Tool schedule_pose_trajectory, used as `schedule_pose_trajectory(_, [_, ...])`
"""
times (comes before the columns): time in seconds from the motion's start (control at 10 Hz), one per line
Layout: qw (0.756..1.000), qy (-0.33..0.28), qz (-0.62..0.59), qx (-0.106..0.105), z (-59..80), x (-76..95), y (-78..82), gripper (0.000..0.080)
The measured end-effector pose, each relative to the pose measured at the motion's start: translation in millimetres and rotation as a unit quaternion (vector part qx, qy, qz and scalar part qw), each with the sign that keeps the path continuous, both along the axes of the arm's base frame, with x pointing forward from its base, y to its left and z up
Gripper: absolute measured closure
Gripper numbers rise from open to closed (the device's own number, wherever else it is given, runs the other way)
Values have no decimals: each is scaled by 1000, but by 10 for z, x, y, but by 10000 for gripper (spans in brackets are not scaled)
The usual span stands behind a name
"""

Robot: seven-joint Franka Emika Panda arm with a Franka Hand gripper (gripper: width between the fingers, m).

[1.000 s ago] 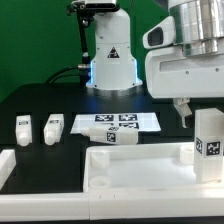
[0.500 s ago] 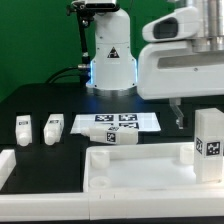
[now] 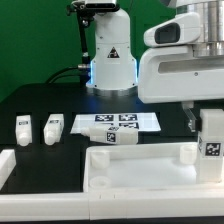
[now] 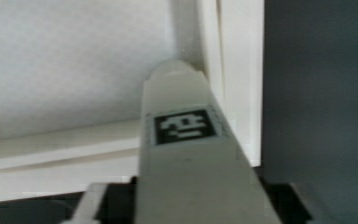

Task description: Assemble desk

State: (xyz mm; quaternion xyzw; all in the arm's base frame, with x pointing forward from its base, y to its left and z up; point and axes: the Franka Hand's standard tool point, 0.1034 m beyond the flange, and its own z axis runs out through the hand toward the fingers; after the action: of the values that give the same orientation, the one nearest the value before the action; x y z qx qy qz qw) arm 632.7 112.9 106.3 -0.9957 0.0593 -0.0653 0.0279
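Note:
My gripper [image 3: 208,122] is closing on a white desk leg [image 3: 212,145] that stands upright on the right end of the white tabletop slab [image 3: 140,168]. In the wrist view the leg [image 4: 190,150] runs out from between the fingers [image 4: 114,203], its tag facing the camera, with the slab [image 4: 69,70] below it. Another leg [image 3: 112,137] lies at the slab's far edge. Two more legs [image 3: 23,129] [image 3: 52,128] lie on the black table at the exterior view's left.
The marker board [image 3: 120,122] lies behind the slab. The robot base [image 3: 112,60] stands at the back. A white raised frame piece [image 3: 6,163] sits at the front left. The arm's body [image 3: 180,70] fills the upper right.
The gripper has turned and closed partway around the leg. The other parts have not moved.

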Motion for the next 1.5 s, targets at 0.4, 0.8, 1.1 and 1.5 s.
schedule_pose_trajectory(0.4, [972,11,-233,33,-11,52,-23,515])
schedule_pose_trajectory(0.8, [875,34,-479,68,-19,31,-1,515])
schedule_pose_trajectory(1.1, [826,40,-556,81,-19,31,5,514])
schedule_pose_trajectory(1.5, [635,58,-756,149,-31,86,115,514])
